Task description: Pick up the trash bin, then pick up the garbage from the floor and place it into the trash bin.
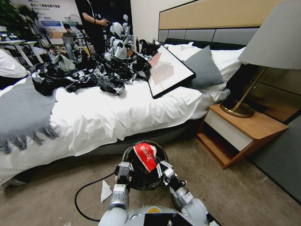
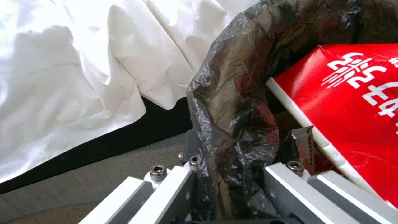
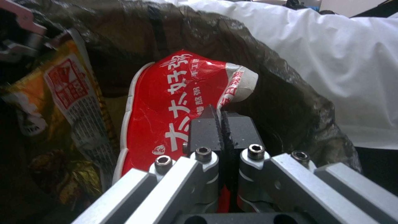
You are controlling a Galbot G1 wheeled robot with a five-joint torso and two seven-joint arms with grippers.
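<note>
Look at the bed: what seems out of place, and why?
A heap of crumpled black plastic sprawls across the white bedding, and a framed picture lies tilted against a grey pillow rather than hanging. Both look dumped there.

White Chinese lettering on red pack (image 3: 178,102)

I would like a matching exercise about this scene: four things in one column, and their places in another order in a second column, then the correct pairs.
Things:
1. red pack
2. white paper scrap
3. lamp
4. framed picture

Places:
A. on the bed
B. on the wooden nightstand
C. on the floor, beside the left arm
D. held by the right gripper over the trash bin

Pairs: 1-D, 2-C, 3-B, 4-A
</note>
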